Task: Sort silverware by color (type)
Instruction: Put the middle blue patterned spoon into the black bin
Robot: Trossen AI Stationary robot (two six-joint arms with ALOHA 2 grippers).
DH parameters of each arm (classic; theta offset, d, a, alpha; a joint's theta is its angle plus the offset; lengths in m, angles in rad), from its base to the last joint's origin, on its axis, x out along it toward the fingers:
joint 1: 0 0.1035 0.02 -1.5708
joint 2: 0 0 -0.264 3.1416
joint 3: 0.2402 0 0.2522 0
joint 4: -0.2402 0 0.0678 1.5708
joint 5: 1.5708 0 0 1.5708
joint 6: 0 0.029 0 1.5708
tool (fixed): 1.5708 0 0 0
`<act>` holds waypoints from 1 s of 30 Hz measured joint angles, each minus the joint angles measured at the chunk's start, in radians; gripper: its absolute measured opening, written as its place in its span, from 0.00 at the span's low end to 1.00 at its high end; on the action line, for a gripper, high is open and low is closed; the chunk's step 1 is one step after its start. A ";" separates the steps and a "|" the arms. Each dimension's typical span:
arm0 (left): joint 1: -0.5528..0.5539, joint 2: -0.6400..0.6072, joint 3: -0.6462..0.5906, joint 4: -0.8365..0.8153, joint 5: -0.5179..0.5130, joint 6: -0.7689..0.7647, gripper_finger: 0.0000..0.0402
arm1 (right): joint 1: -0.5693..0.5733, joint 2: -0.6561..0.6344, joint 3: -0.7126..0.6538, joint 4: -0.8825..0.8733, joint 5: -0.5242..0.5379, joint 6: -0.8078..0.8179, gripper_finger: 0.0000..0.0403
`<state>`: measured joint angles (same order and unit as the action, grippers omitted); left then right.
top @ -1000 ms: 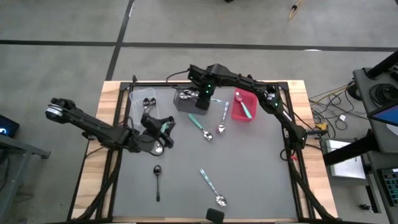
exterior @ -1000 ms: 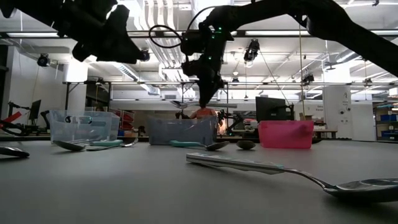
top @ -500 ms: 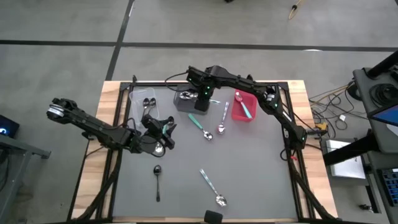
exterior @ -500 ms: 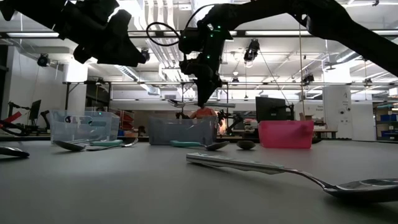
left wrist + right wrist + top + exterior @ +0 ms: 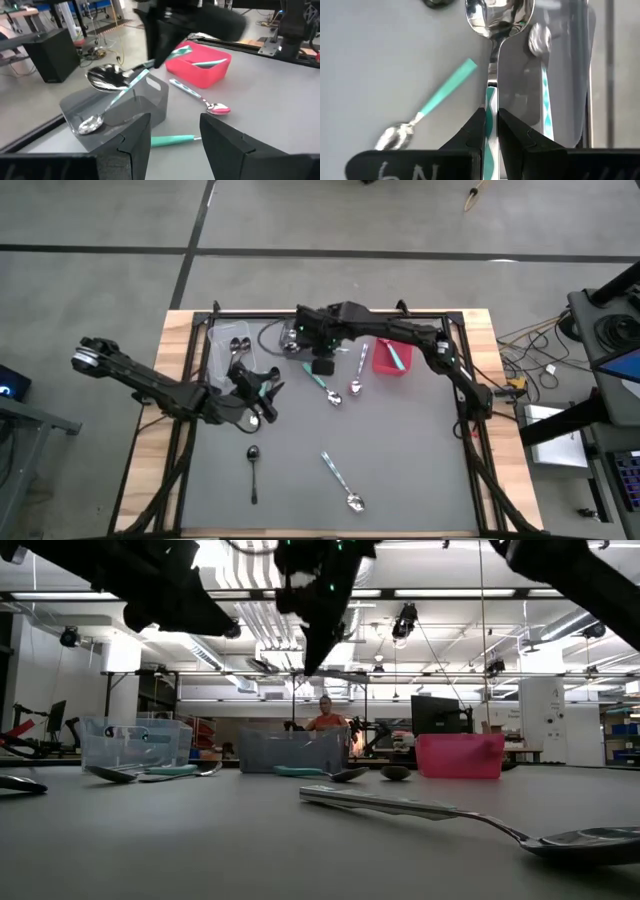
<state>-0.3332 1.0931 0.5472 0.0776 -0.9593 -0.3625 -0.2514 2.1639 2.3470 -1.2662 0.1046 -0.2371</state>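
Dark grey matting covers the table [image 5: 400, 450], framed by wooden edges and black rails. At about twelve o'clock the right gripper [image 5: 491, 125] hangs over the dark grey bin [image 5: 120, 107], jaws pinching the handle of a teal-handled spoon [image 5: 492, 60] with its bowl pointing left. Another teal spoon [image 5: 542, 85] already lies in that bin. The spoon looks light, stiff and slick, so a grip mid-handle seems best; a pinch near its tip could let it swivel. At nine o'clock the left gripper [image 5: 172, 145] hovers with jaws spread, beside the clear bin [image 5: 228, 345]. The red bin [image 5: 380, 362] sits at one o'clock. A black spoon [image 5: 253, 470] and more loose spoons [image 5: 340, 480] lie well apart toward six o'clock, with open room around them.
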 joint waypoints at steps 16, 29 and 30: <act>-0.005 -0.046 0.000 -0.010 -0.098 0.100 0.38 | 0.225 -0.019 -0.005 0.015 0.332 0.113 0.07; 0.005 -0.046 0.000 0.030 -0.098 0.105 0.38 | 0.326 -0.019 -0.005 0.028 0.422 0.135 0.07; 0.004 -0.046 0.000 0.041 -0.097 0.114 0.38 | 0.331 -0.019 -0.005 0.029 0.423 0.136 0.07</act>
<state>-0.3288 1.0473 0.5472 0.1186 -1.0567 -0.2486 0.0792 2.1452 2.3417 -1.2370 0.5274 -0.1013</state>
